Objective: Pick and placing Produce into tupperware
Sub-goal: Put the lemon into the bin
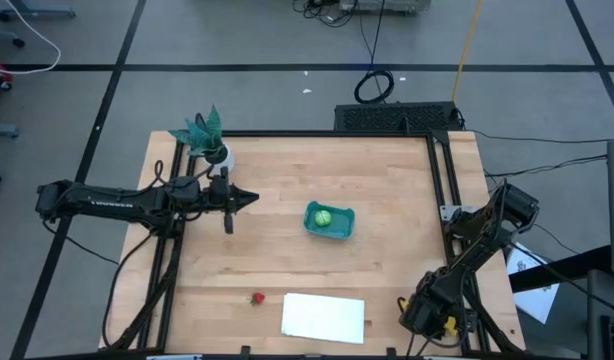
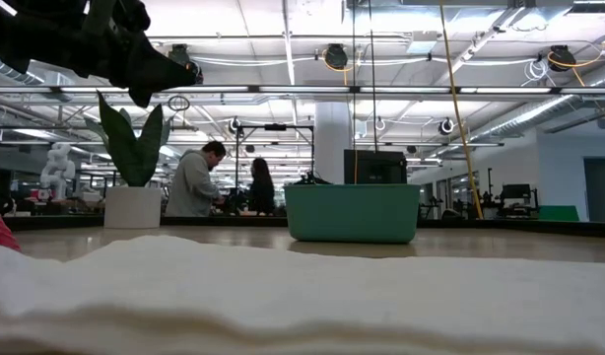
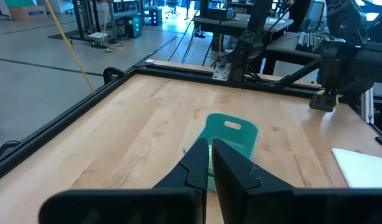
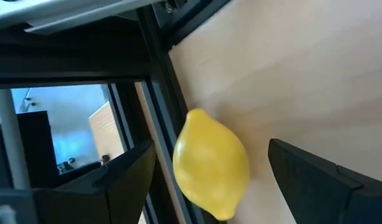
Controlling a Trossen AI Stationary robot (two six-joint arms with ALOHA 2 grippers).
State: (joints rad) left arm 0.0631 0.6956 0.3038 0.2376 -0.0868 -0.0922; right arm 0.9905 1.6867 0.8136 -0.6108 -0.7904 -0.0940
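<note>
Grey floor [image 1: 237, 40] with dark lines, bright ceiling lights [image 2: 283, 20], two people [image 2: 196, 182] at distant benches.

two dark, slim jointed arms, black cables along them, each end effector bearing two tapered black fingers [image 3: 241, 171].

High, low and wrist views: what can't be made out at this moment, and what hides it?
- Lemon: in the high view hidden under the right gripper; touch with the open fingers cannot be told.
- Tub contents: low view, wall hides the green fruit.
- Strawberry: too small in the high view; cut off by the low view's edge behind the white sheet.
- Left gripper: shut, blocks part of the tub.
</note>
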